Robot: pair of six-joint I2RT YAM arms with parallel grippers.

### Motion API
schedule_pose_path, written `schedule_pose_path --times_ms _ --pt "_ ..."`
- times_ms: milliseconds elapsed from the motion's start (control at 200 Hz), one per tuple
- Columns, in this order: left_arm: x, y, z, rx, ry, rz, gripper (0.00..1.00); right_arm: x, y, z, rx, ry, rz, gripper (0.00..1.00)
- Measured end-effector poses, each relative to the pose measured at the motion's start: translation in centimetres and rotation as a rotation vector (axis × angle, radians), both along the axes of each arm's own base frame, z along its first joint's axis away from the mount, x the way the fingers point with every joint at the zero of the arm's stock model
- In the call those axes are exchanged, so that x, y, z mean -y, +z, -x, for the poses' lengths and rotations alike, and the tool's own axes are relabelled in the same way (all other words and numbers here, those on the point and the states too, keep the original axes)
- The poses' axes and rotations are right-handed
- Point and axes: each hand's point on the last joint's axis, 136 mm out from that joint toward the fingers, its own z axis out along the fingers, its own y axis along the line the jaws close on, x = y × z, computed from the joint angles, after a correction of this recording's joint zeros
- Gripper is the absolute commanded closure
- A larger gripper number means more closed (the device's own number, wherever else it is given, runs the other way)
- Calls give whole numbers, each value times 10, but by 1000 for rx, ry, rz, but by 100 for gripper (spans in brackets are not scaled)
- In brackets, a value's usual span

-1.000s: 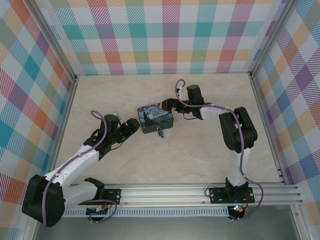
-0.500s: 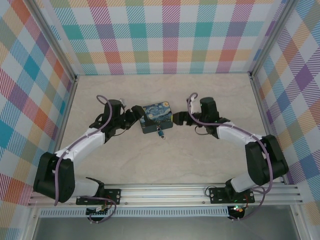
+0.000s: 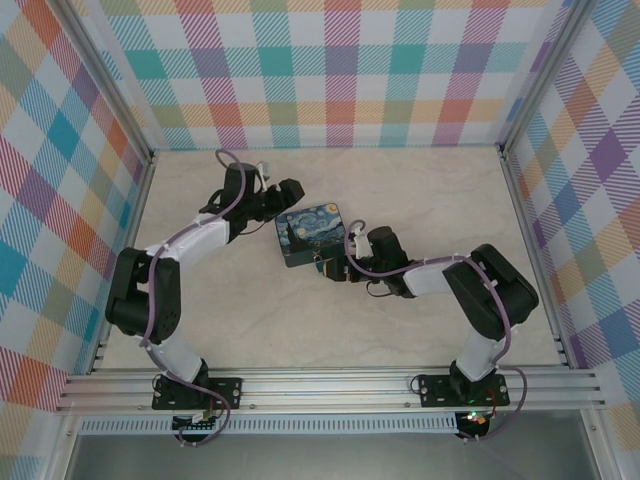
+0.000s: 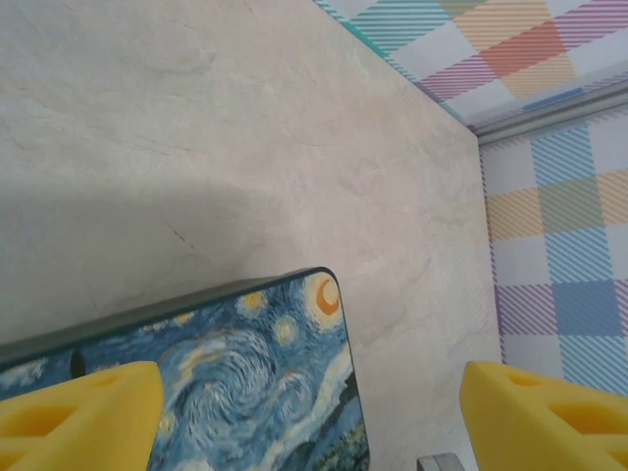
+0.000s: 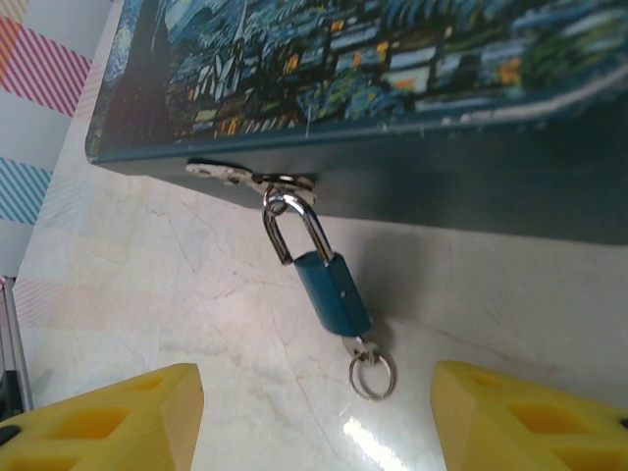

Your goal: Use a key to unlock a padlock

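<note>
The small blue padlock (image 5: 334,294) hangs by its silvery shackle from the hasp (image 5: 253,178) on the front of the painted night-sky tin (image 5: 373,59) and rests on the table. The key (image 5: 351,345) sits in the padlock's bottom end, with a wire ring (image 5: 372,376) on it. My right gripper (image 5: 314,422) is open just in front of the lock; its yellow fingers (image 5: 108,417) stand either side and touch nothing. From above, the padlock (image 3: 320,266) lies beside the right gripper (image 3: 338,268). My left gripper (image 3: 283,196) is open at the tin's back left corner.
In the left wrist view, the tin's lid (image 4: 245,383) reaches between the yellow fingers (image 4: 78,412) of the left gripper (image 4: 312,422). The tin (image 3: 312,232) sits mid-table. Checked walls (image 3: 330,70) close off three sides. A metal rail (image 3: 330,385) runs along the near edge.
The left gripper swung from the tin's left side round to its back left corner. The right gripper came from the tin's right side to the front by the padlock, its jaws narrower.
</note>
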Motion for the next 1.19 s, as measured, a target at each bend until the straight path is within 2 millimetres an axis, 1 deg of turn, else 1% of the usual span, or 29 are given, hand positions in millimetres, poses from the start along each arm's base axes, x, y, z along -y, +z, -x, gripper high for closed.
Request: schedule_pose_path --times_ms 125,295,385,525,755,915,980,1195 --pt "4 -15 -10 -21 -21 -23 21 -1 -7 -4 8 -9 4 42" --pt "9 -31 -14 -52 -47 -27 18 -6 -10 -6 32 -4 -5 45" --pt "11 -36 -13 -68 -55 -26 16 -8 -10 -8 43 -1 -14 47" --pt "11 -36 -13 -67 -62 -22 15 -13 -11 -8 53 5 -17 52" --pt "13 -35 -13 -60 -71 -13 13 -21 -13 -8 61 16 -11 54" --pt "14 -34 -14 -53 -77 -6 11 -25 -14 -7 80 23 5 58" --pt "15 -33 -15 -47 -79 -2 11 -25 -15 -8 85 22 10 61" --pt "16 -33 -15 -45 -80 3 10 -27 -21 -7 91 20 34 80"
